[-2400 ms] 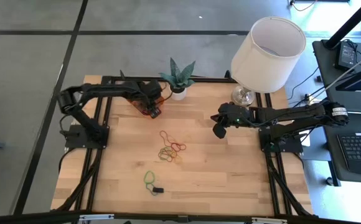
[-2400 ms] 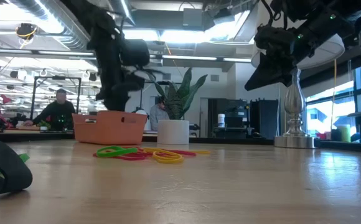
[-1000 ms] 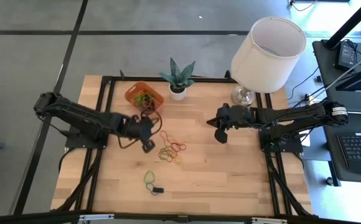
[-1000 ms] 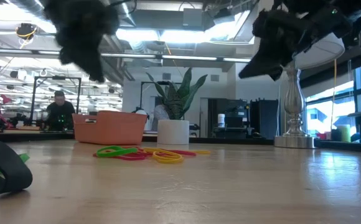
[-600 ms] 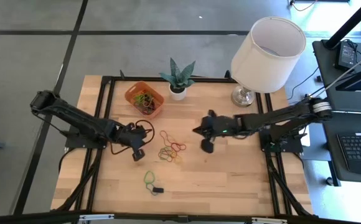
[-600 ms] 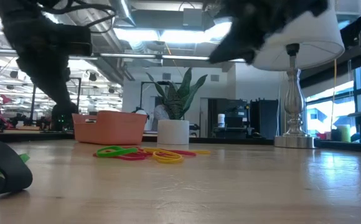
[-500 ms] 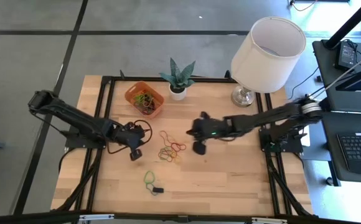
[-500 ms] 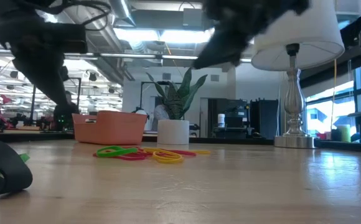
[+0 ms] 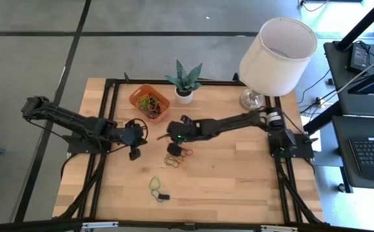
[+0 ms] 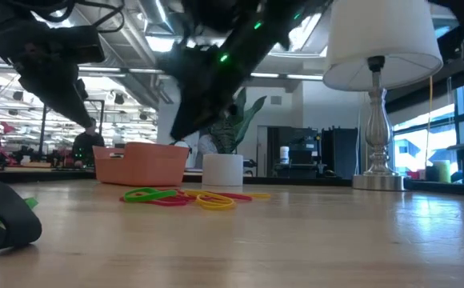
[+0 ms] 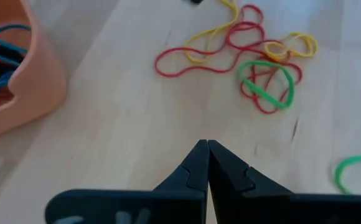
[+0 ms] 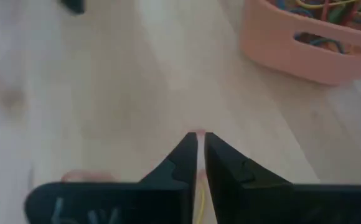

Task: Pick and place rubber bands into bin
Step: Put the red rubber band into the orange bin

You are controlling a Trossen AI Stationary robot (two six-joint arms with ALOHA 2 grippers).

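The rubber bands (image 9: 178,155), thin red, yellow, orange and green loops, lie in a loose pile mid-table, also seen in the left wrist view (image 11: 249,59). Another green band (image 9: 154,185) lies closer to the near edge. The orange bin (image 9: 150,102) stands near the far edge with several bands inside (image 12: 317,12). My right gripper (image 9: 173,150) reaches across the table and hovers shut over the pile's left part, clear of the table (image 10: 181,128). My left gripper (image 9: 134,154) waits shut (image 11: 206,144) left of the pile.
A small plant in a white pot (image 9: 186,84) stands right of the bin. A lamp with a white shade (image 9: 277,48) is at the far right corner. A small black object (image 9: 164,196) lies beside the green band near the near edge.
My right gripper has swept from near the lamp toward the table's left and come down over the pile of bands. My left gripper has moved from over the bin toward the near edge, to the left of the pile. The bands have stayed where they were.
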